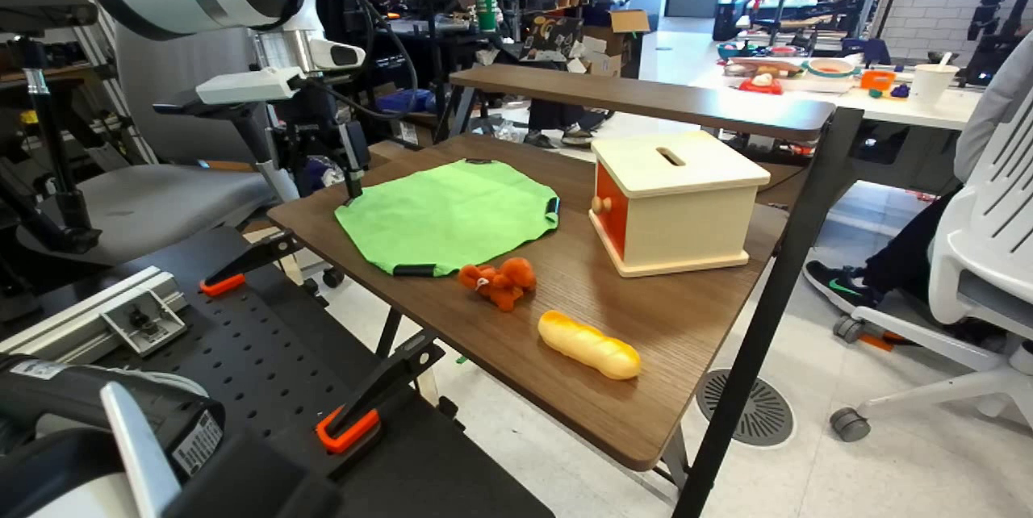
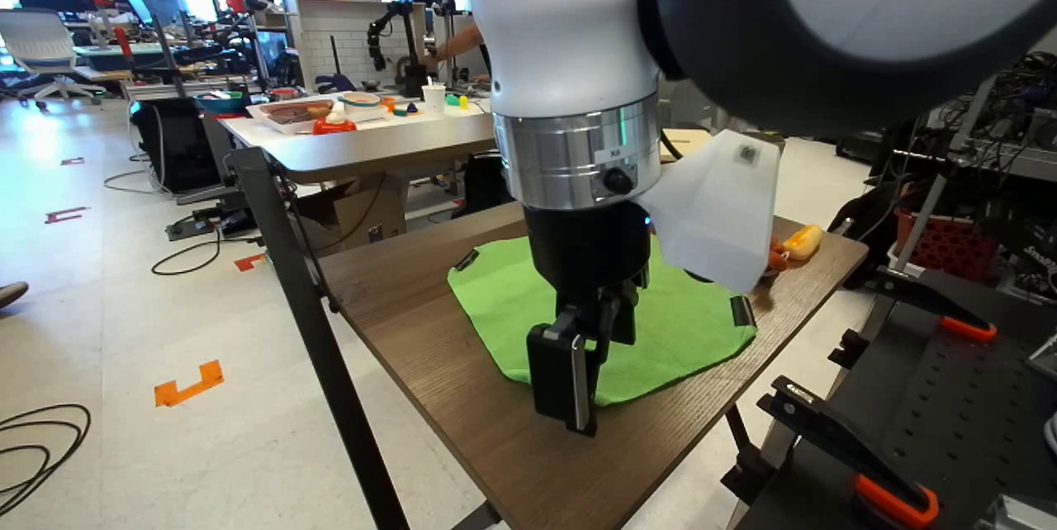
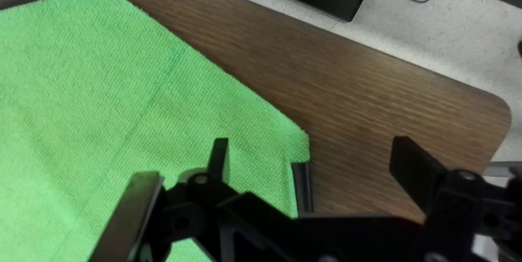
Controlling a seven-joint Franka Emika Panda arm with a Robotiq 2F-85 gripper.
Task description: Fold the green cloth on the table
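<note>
The green cloth (image 3: 122, 90), its edge below the widely parted pincer (image 3: 312, 152), lies spread, ungripped; all folding apparently remains.

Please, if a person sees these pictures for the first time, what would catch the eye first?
Probably the bright green cloth, spread open on the brown table. Then the black claw, standing open at one edge of the cloth, as the wrist view shows. In an exterior view, the wooden box with an orange front, right of the cloth, may also draw the eye.
</note>
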